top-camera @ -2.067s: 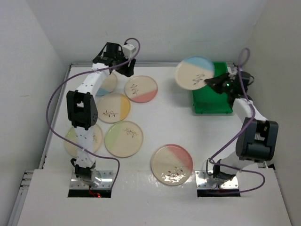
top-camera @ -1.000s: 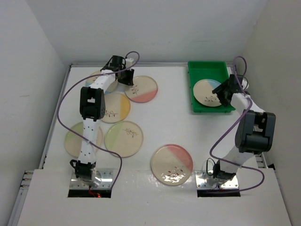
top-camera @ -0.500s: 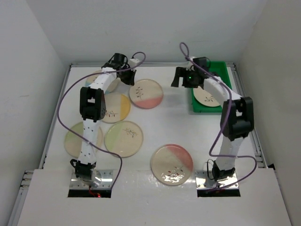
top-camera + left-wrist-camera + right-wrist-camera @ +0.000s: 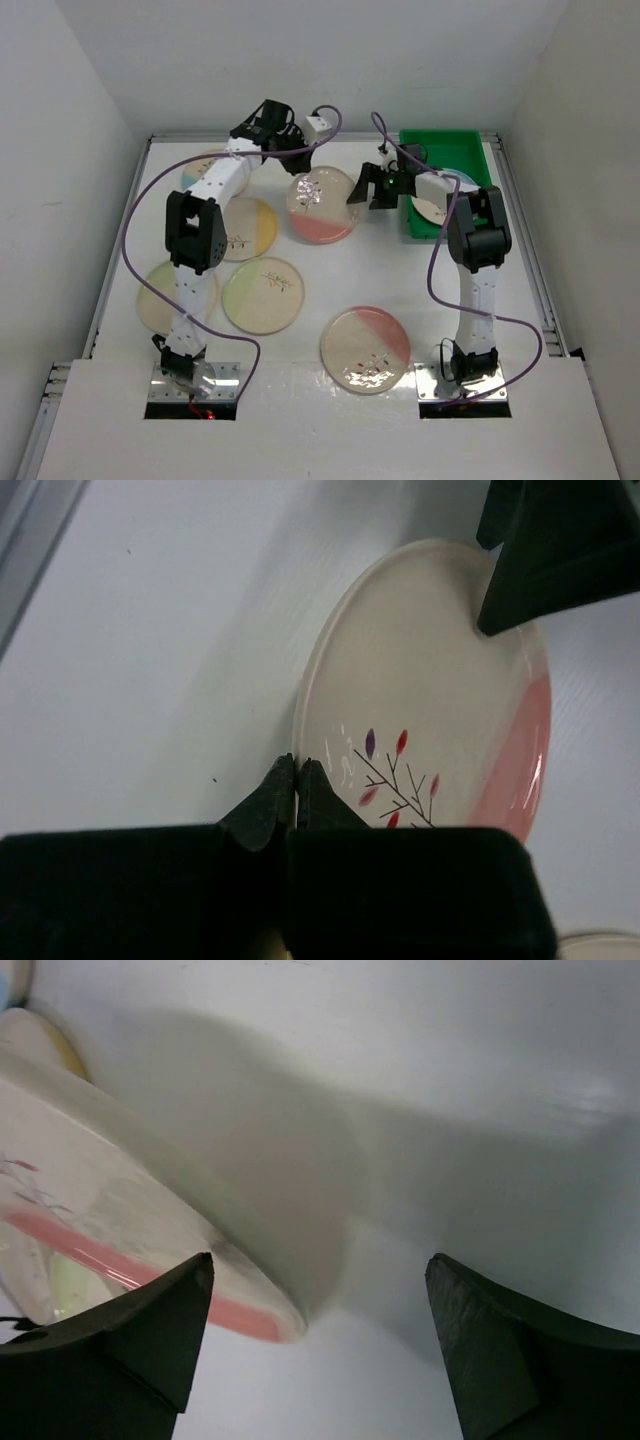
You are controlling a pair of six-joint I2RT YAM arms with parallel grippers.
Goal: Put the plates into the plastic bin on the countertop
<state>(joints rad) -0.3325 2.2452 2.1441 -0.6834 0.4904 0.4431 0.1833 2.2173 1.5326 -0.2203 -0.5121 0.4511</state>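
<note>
Pink plate (image 4: 322, 208) newly atilt off countertop (image 4: 400, 272), rim (image 4: 304, 685) in L tool (image 4: 298, 765); R tool (image 4: 318, 1265) wide

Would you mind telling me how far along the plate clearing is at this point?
Done: one round cream ceramic plate lies in the shallow green plastic bin. In hand: the left pincer is shut on the rim of the pink-segment plate, tilted up off the white countertop; the open right pincer is beside it. Left: five plates lie there: blue, yellow, two green, pink.
</note>
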